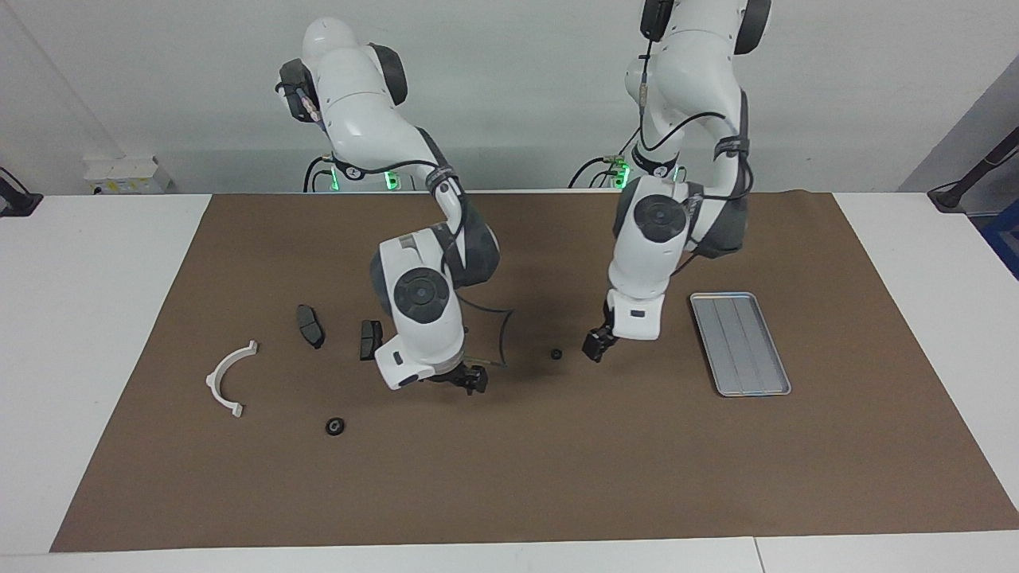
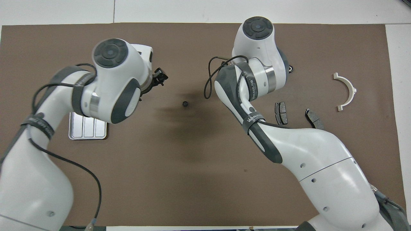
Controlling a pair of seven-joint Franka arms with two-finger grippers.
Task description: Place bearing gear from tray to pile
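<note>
The silver tray [image 1: 740, 344] lies toward the left arm's end of the table with nothing in it; the left arm partly covers it in the overhead view [image 2: 87, 129]. A small black bearing gear [image 1: 556, 353] lies on the brown mat at mid-table, also seen from overhead [image 2: 185, 104]. My left gripper [image 1: 597, 347] hangs low over the mat between this gear and the tray, open and empty [image 2: 159, 79]. My right gripper [image 1: 471, 380] hangs low over the mat between the gear and the pile. The pile holds a white half-ring bracket [image 1: 230, 378], two dark pads [image 1: 310, 325] [image 1: 370, 339] and a second black gear [image 1: 335, 426].
The brown mat [image 1: 557, 477] covers most of the white table. From overhead, the right arm's wrist hides its own gripper, and the second gear [image 2: 291, 68] shows beside that wrist. The bracket [image 2: 346, 91] and pads [image 2: 281, 113] lie toward the right arm's end.
</note>
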